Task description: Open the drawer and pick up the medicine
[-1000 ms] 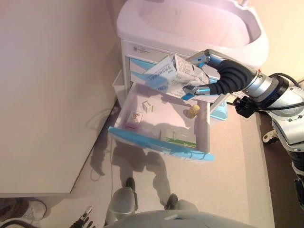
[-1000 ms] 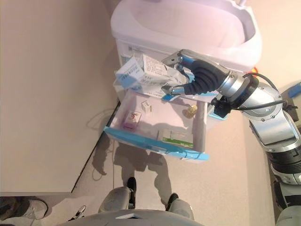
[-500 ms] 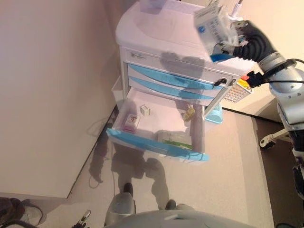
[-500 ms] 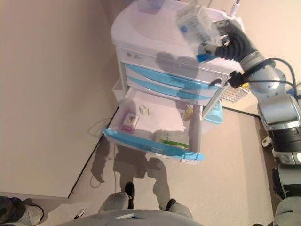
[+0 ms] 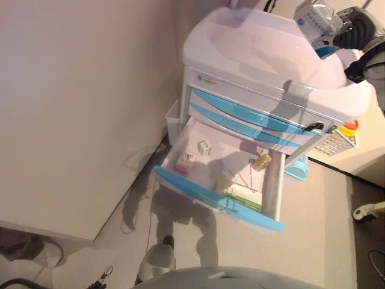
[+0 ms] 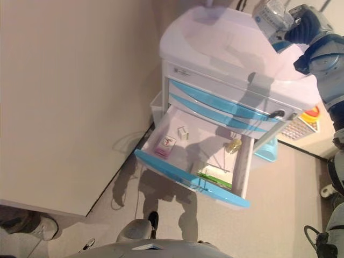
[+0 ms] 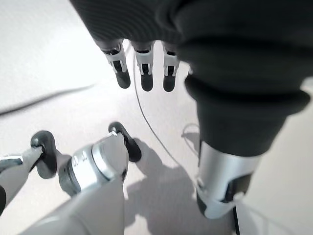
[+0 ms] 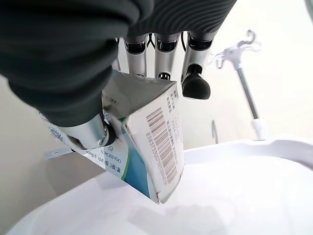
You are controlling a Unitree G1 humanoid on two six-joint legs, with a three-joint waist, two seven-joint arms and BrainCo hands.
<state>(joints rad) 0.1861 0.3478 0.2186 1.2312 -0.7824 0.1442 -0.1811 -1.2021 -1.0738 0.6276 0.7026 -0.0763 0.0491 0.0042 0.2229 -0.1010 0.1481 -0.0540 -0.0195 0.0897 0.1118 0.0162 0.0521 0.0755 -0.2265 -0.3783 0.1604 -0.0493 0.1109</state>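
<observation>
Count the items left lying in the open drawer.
4: a pink-labelled box at the robot's left front, a small white box behind it, a yellowish bottle at the back right, a green-and-white box front right. Others may be hidden.

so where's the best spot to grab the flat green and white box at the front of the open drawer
The flat green and white box lies flat in the open drawer, in the corner between the blue front and the right wall. Probably come from straight above and pinch across its two free edges, since the walls block its other sides.
</observation>
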